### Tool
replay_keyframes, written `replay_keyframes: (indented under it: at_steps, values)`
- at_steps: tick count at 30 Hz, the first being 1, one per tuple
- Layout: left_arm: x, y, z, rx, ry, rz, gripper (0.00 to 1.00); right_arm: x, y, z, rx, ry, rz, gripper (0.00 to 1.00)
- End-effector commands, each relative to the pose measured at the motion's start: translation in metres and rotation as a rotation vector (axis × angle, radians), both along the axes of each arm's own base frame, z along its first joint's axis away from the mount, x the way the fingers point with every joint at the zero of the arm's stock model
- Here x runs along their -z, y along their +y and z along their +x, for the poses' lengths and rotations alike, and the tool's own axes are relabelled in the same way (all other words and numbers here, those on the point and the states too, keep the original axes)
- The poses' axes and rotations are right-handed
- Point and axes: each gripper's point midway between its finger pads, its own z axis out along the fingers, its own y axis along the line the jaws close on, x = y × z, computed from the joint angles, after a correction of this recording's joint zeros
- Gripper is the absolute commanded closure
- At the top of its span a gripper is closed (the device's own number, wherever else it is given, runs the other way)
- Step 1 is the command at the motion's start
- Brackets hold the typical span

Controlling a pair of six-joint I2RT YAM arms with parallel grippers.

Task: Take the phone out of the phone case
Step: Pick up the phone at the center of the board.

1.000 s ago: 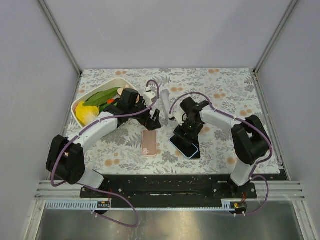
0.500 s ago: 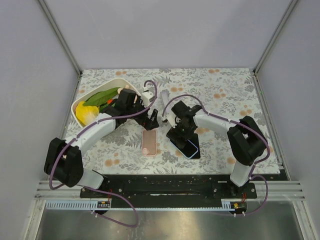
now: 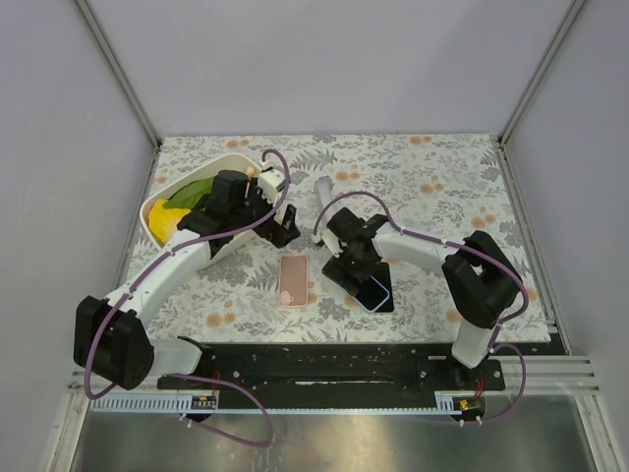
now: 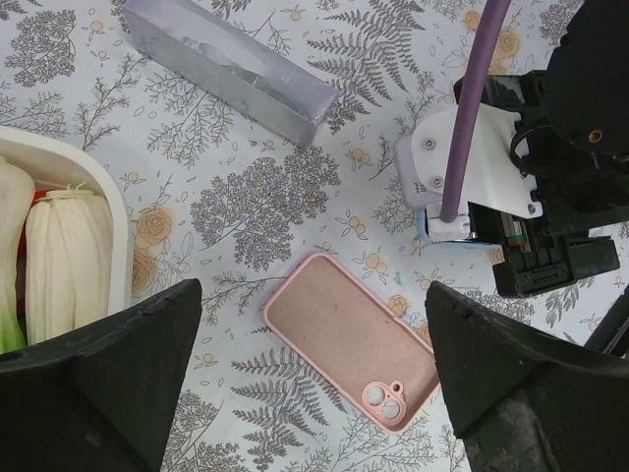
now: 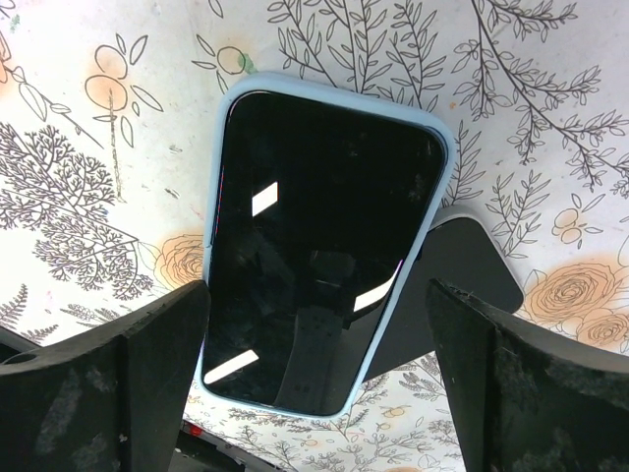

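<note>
My right gripper (image 5: 319, 393) is spread wide just above the phone (image 5: 324, 256), which lies screen up in its light-blue case (image 5: 334, 83) on the counter (image 3: 432, 167), near side, right of centre. My left gripper (image 4: 314, 393) hangs wide open over a pink case (image 4: 354, 339) lying open side up just left of the phone.

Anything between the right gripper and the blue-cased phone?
Nothing visible. The right gripper hangs open directly over the blue-cased phone, which lies screen up with nothing on top. A dark flat piece sits partly under it, not in the way.
</note>
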Motion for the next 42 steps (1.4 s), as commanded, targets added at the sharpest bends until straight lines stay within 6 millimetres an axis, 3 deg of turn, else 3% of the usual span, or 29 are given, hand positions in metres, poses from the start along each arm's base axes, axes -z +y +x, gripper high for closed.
replay_keyframes:
  at_steps: [1,5,13,22,33,42]
  values:
    - [-0.009,0.006,0.005,-0.021,-0.053,-0.001,0.01,-0.001,0.003,0.007,0.049,-0.046,-0.013,0.01]
    - [-0.008,0.006,0.005,-0.022,-0.051,-0.001,0.01,-0.008,0.005,0.005,0.074,-0.043,0.014,0.0]
    - [-0.009,0.006,0.005,-0.026,-0.045,0.001,0.01,-0.003,0.011,-0.005,0.088,0.011,0.037,0.0]
    - [-0.006,0.006,0.006,-0.028,-0.033,0.008,0.01,-0.018,0.016,-0.004,0.108,-0.01,0.085,0.0]
    - [-0.003,0.008,0.007,-0.034,-0.027,0.018,0.01,-0.016,0.021,-0.011,0.117,0.034,0.105,0.01]
    - [-0.003,0.008,0.007,-0.037,-0.027,0.017,0.01,-0.003,0.013,-0.012,0.147,0.012,0.054,0.01]
